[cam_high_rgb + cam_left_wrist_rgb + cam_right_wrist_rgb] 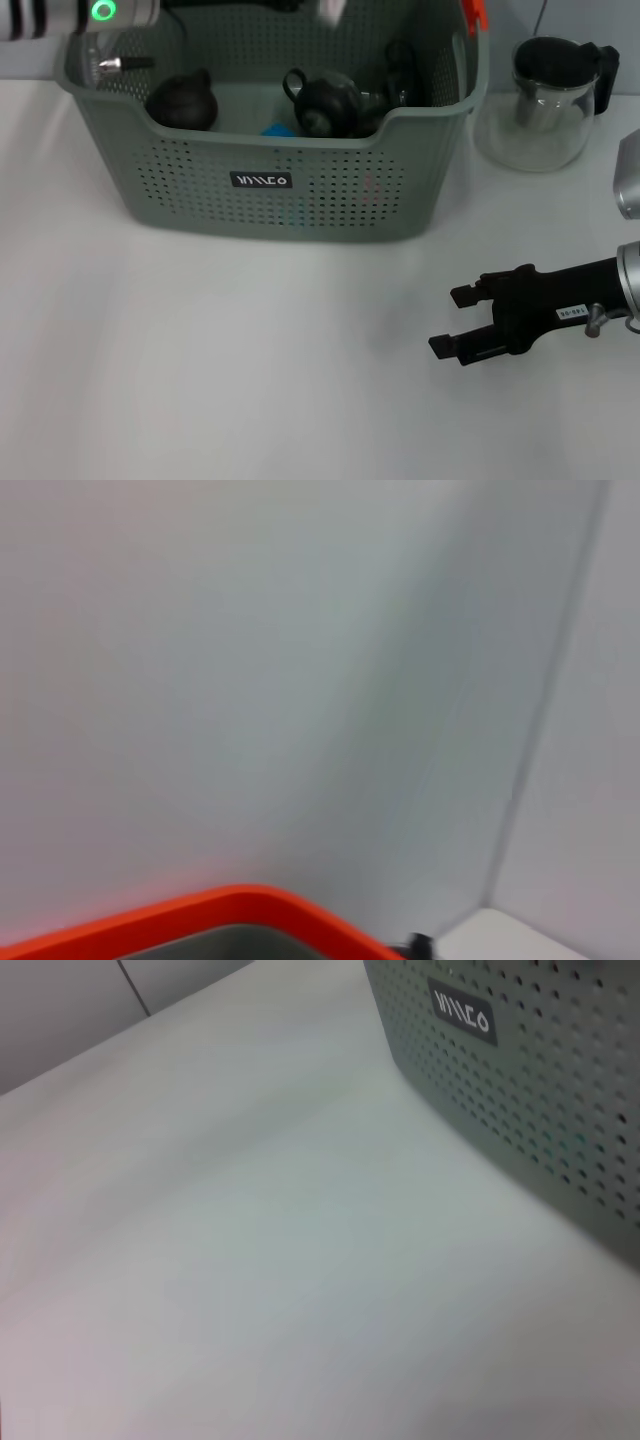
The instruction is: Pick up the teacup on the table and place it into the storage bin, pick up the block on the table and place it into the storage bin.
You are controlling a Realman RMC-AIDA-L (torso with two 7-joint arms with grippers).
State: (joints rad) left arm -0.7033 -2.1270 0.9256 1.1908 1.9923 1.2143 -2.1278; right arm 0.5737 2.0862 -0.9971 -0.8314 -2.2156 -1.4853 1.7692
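Apparently both placements are being finished: the blue block (278, 129) is lying inside the storage bin (270, 190) at 12 o'clock; the right tool (452, 321), parted and empty, is hovering over the desk (200, 380) at 4 o'clock. Only withdrawal is being called for next.

Right tool (450, 322) low, fingers apart; left arm (70, 15) raised.

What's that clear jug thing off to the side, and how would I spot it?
Start at the big grey-green storage bin at the back of the white table. Just beyond its right end stands a glass pitcher, alone on the tabletop. It is the only see-through item, with a black lid and handle.
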